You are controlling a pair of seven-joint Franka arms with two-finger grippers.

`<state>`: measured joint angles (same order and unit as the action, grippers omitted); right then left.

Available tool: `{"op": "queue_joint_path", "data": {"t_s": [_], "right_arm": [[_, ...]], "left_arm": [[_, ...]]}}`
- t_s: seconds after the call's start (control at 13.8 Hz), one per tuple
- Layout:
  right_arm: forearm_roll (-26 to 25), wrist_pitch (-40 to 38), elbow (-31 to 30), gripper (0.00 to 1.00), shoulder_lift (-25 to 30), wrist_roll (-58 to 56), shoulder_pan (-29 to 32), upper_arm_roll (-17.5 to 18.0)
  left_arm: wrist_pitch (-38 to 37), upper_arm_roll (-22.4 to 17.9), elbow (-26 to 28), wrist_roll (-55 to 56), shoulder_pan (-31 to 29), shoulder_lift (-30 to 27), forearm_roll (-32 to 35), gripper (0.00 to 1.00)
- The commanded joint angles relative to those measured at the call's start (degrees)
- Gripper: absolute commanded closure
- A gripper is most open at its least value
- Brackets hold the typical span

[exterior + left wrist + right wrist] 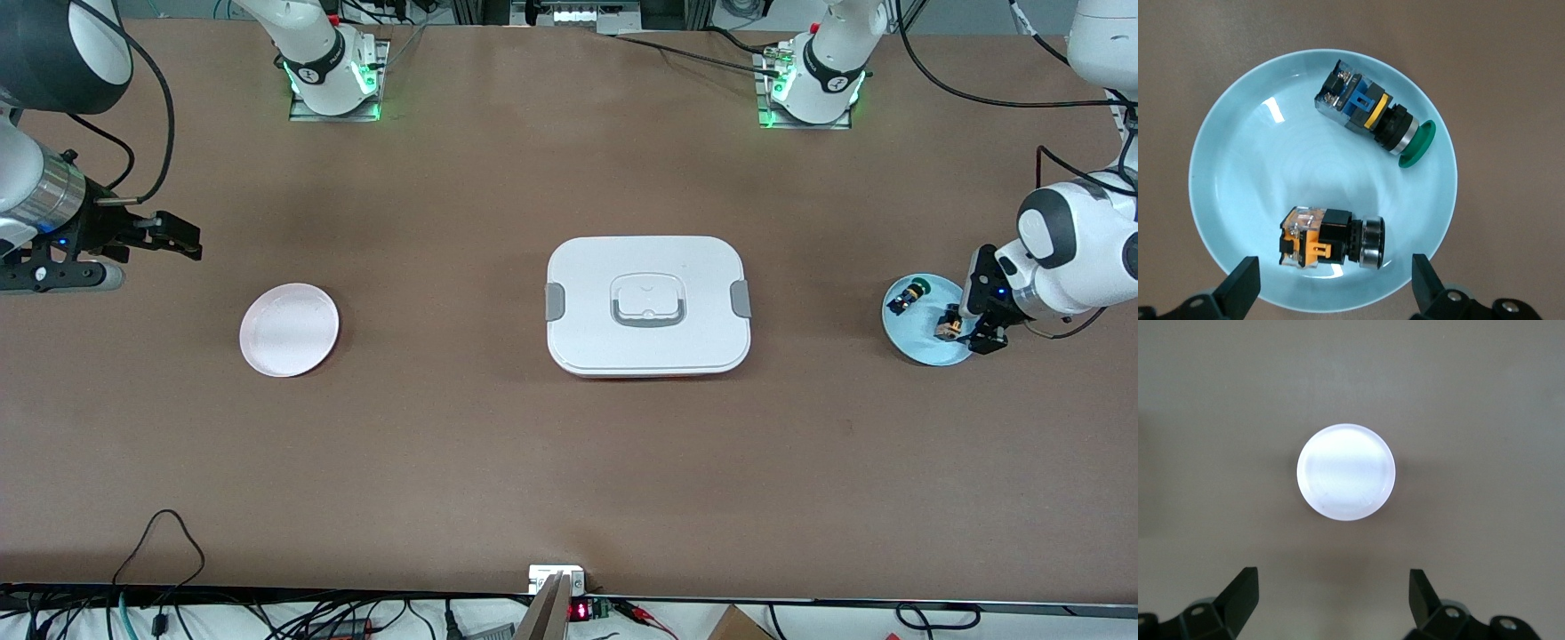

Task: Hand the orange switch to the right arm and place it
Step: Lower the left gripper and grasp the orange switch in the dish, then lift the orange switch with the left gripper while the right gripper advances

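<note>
Your right gripper [191,242] waited wide open and empty, up near the pink plate [289,330]. Past the white lidded box [648,305], your left gripper [967,331] hung spread over the blue plate [916,342], nothing held; the orange switch [1331,239] lay on it beside the green-capped switch [1373,115]. No lettering was readable.

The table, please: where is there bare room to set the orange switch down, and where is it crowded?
Free: the pink plate, and bare table between it and the white lidded box. Crowded: the blue plate, holding the orange switch and green-capped switch, under the open left gripper. The open right gripper waits.
</note>
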<state>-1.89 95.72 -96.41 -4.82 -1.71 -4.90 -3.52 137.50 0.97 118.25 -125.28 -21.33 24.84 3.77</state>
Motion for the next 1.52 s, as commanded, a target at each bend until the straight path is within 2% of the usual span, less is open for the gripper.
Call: {"op": "queue_joint_path", "data": {"t_s": [0.0, 0.22, 0.43, 0.51, 0.65, 0.94, 1.01, 1.09, 1.16, 1.3, 1.45], "right_arm": [[3.37, -2.47, 0.88, 0.00, 0.43, -0.40, -0.37, 0.01], [11.10, -2.39, 0.88, 0.00, -0.45, -0.92, -0.11, -0.08], [14.18, -2.56, 0.79, 0.00, -0.89, -0.92, -3.61, 0.01], [16.81, -3.52, 0.79, 0.00, -0.89, -0.84, -4.58, 0.01], [28.54, -3.88, 0.79, 0.00, -1.32, -0.14, -5.82, -0.08], [54.48, -3.97, 0.61, 0.00, -5.01, -0.92, -5.73, -0.08], [59.24, -3.88, 0.61, 0.00, -6.06, -1.01, -5.91, -0.08], [63.29, -3.88, 0.61, 0.00, -7.03, -2.32, -6.26, -0.08], [66.20, -3.27, 0.61, 0.00, -7.83, -3.81, -7.05, -0.08], [73.39, -2.04, 0.61, 0.00, -10.98, -5.84, -8.45, -0.08], [80.00, -1.51, 0.61, 0.00, -13.62, -11.09, -10.12, -0.08]], "left_arm": [[0.66, 0.61, -0.47, -2.69, -0.91, 1.08, -2.18, 0.00], [1.98, 0.61, -0.39, -2.86, -0.91, 1.96, -2.19, 0.00], [2.51, 0.61, -0.30, -2.95, -0.91, 2.75, -3.59, 0.00], [2.51, 0.61, -0.30, -2.95, -0.91, 2.84, -3.68, 0.00], [2.77, 0.61, -0.39, -4.17, -0.91, 3.11, -3.68, 0.01], [3.48, 0.61, -0.47, -5.41, -0.91, 3.46, -4.29, 0.10], [3.48, 0.61, -0.47, -5.41, -0.91, 3.46, -4.29, 0.18], [3.48, 0.61, -0.56, -5.41, -0.91, 3.46, -4.29, 0.31], [3.48, 0.61, -0.65, -5.41, -0.91, 3.46, -4.29, 0.54], [3.48, 0.70, -1.00, -5.32, -0.91, 3.28, -4.38, 0.81], [2.60, 0.96, -1.09, -4.97, -0.82, 2.93, -8.14, 0.89]]}}
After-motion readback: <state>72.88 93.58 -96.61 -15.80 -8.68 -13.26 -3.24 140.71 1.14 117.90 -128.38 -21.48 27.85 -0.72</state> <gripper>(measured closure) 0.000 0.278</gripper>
